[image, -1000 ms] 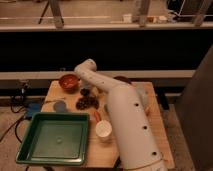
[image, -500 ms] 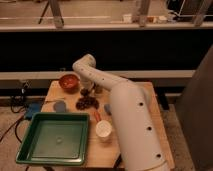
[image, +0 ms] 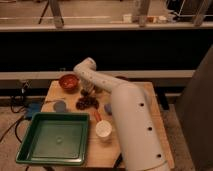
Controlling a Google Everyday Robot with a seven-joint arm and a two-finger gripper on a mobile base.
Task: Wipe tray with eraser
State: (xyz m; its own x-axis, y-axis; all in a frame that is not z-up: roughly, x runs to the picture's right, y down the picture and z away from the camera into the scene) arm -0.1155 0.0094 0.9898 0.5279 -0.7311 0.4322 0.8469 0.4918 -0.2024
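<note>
One tool [image: 88, 93] hangs beyond the green tray [image: 54, 139].

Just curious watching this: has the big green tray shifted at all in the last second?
No. The tray sits at the same front-left table corner, beside the white cup. The gripper hangs behind, by the orange bowl.

- The tray [image: 55, 138] lies on the near-left part of the table [image: 155, 107].
- A cup [image: 103, 129] stands just right of the tray.
- A bowl [image: 68, 82] sits at the far left.
- The end effector [image: 88, 93] hangs at the table's far side, right of the bowl, above a clustered item [image: 86, 102].
</note>
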